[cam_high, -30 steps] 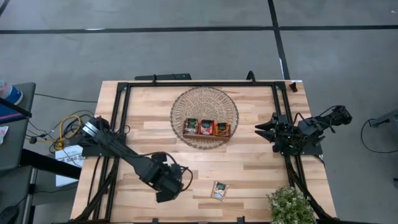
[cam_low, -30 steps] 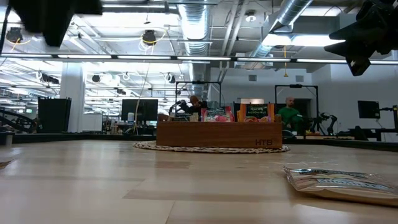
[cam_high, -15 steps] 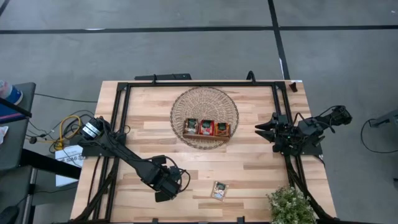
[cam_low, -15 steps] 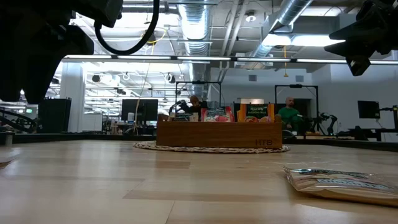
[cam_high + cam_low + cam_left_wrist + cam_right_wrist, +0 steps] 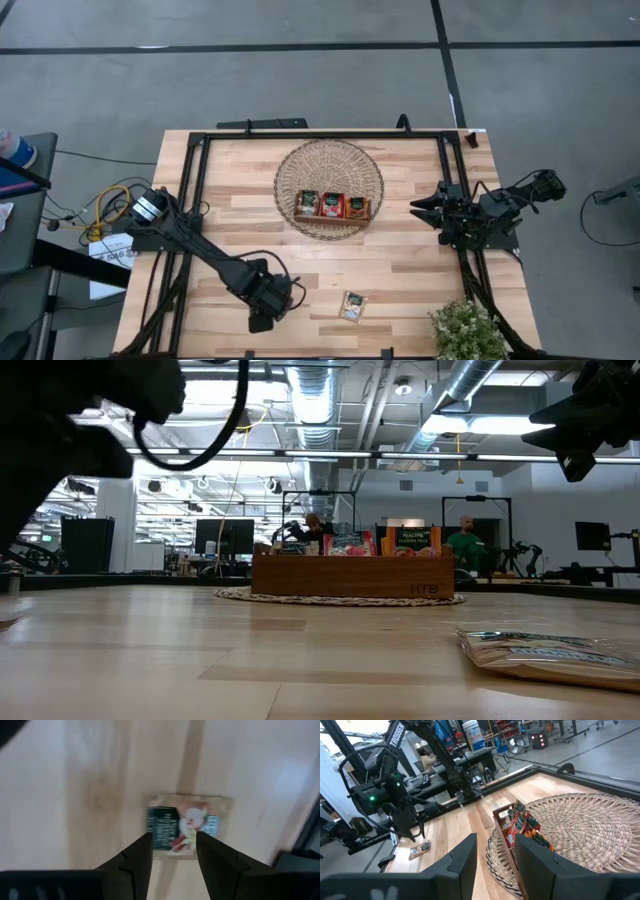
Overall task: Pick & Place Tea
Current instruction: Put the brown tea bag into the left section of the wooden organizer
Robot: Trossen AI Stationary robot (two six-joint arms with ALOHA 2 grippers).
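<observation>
Tea sachet (image 5: 352,305) lies flat on the bench (image 5: 400,270) near the front edge, right of centre, well apart from the wicker basket (image 5: 329,187) at the middle toward the back edge; the high view places the left gripper (image 5: 280,300) well off to its left, raised off the wood, though that view hides how its fingers stand; the left wrist view supplies this, showing two dark fingers (image 5: 137,860) parted with a clear gap, holding nothing, and a second sachet (image 5: 187,826) lying beyond their tips, in line with the gap, its dark-green band and pale printed face up; the low view shows the first sachet (image 5: 550,652) resting flat at the near right, and behind it the wooden tray (image 5: 352,575) on the basket mat, more sachets (image 5: 410,541) upright in its compartments; the right gripper (image 5: 425,207) waits near the right edge, its fingers (image 5: 465,857) spread apart and empty in its own wrist view, pointing toward the basket (image 5: 570,830).
</observation>
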